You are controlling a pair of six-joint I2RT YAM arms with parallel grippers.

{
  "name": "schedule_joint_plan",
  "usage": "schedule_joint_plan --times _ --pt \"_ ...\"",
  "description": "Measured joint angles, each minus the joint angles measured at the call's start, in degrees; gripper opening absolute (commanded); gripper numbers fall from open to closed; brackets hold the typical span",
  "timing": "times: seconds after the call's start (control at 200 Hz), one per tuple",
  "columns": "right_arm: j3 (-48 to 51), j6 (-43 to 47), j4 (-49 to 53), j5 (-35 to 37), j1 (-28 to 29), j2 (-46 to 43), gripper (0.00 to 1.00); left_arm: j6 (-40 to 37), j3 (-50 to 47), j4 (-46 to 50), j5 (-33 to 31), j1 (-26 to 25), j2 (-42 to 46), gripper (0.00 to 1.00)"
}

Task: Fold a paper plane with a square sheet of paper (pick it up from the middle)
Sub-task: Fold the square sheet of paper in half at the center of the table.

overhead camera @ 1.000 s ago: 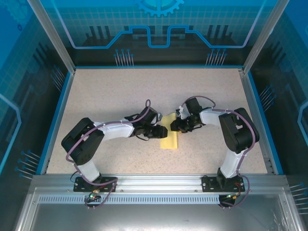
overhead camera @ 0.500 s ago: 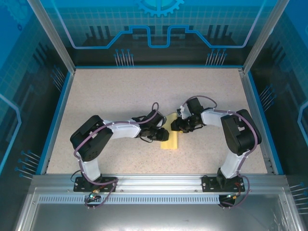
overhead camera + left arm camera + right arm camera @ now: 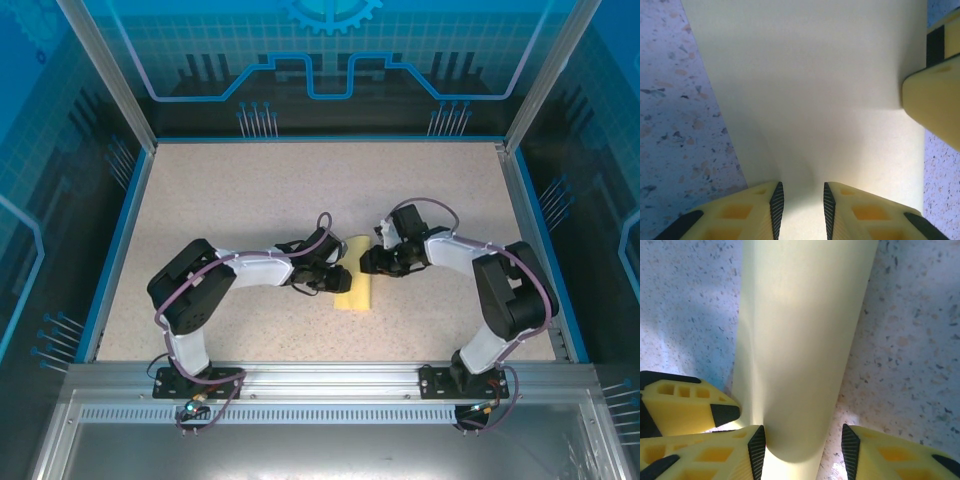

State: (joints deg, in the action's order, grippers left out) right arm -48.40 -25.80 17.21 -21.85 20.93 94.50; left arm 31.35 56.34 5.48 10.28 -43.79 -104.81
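Note:
The square sheet of paper (image 3: 355, 292) lies mid-table, pale yellow and curled over into a long narrow loop. My left gripper (image 3: 338, 277) comes at it from the left. In the left wrist view the jaws (image 3: 800, 192) are drawn in on a raised hump of the sheet (image 3: 810, 75), which fills the gap between the pads. My right gripper (image 3: 366, 262) is at the sheet's right edge. There its jaws (image 3: 802, 437) stand open: the rounded loop (image 3: 800, 340) rests against the left pad and the right pad is clear of it.
Speckled tabletop (image 3: 250, 190) stretches all round the sheet, bounded by a blue rim (image 3: 120, 230) and glass walls. A right-gripper finger (image 3: 935, 100) shows in the left wrist view. A left-gripper finger (image 3: 685, 407) sits close beside the right jaws.
The left gripper came down onto the sheet and its jaws narrowed on the paper. The right jaws widened off the loop. The raised far flap has settled into a rounded curl.

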Motion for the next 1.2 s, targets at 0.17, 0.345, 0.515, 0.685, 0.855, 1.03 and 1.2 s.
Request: schedule_joint_plan --times 0.17,0.345,0.515,0.685,0.855,1.03,1.2 --pt "0.7 -0.7 0.1 1.1 0.7 0.0 0.48 0.0 0.5 -0.2 0.0 0.0 -0.3 0.32" --pt "0.8 -1.2 0.1 1.8 0.7 0.0 0.41 0.0 0.7 -0.2 0.0 0.0 -0.5 0.33" --pt "0.8 -0.7 0.3 2.3 0.7 0.0 0.36 0.0 0.9 -0.2 0.3 0.0 -0.5 0.35" --pt "0.7 0.5 1.2 2.4 0.7 0.0 0.35 -0.3 2.9 2.9 0.5 0.0 -0.5 0.39" --pt "0.7 1.4 1.9 2.9 0.7 0.2 0.35 -1.7 5.5 7.3 0.0 0.0 2.1 0.4" --pt "0.5 2.4 2.5 3.3 0.5 0.6 0.35 -2.8 6.2 10.0 -0.7 1.0 6.1 0.4" --pt "0.5 3.0 2.8 3.1 0.1 0.6 0.35 -3.0 6.2 11.3 -1.1 3.0 7.5 0.41"
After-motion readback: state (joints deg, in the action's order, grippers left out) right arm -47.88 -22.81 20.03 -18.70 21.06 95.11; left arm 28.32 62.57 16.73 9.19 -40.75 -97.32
